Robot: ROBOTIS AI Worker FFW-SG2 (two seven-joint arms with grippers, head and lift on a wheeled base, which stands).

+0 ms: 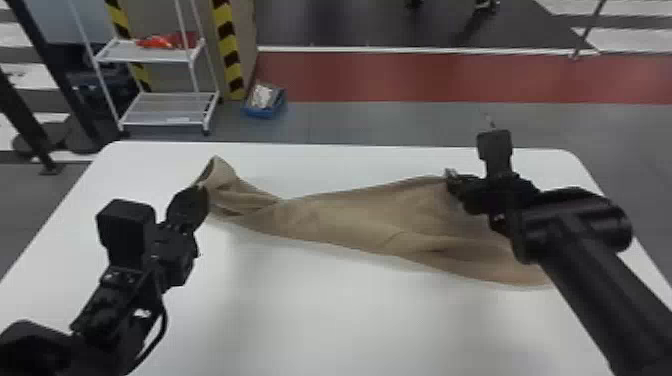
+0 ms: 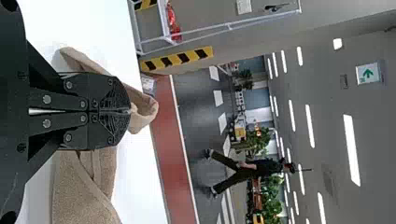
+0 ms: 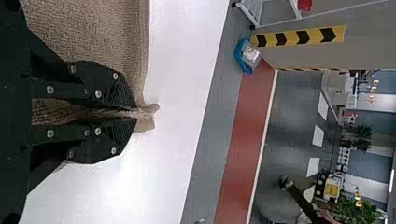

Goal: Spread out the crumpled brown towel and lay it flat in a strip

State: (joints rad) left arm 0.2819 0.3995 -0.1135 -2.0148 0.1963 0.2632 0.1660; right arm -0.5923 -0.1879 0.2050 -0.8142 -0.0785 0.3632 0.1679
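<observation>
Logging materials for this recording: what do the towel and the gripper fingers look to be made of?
The towel looks like matte terry cotton or similar, its looped pile visible. The right gripper's fingers seem matte black metal or hard plastic, with ridged tips and silvery screws.

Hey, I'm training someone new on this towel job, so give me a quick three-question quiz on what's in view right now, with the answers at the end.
1. True or false: the left gripper and the right gripper each pinch part of the brown towel.

2. What colour is the box on the floor beyond the table?
a) red
b) blue
c) green

3. Fill in: the towel spreads wider toward the robot's ____ side.

Key: 1 true; 2 b; 3 right.
</observation>
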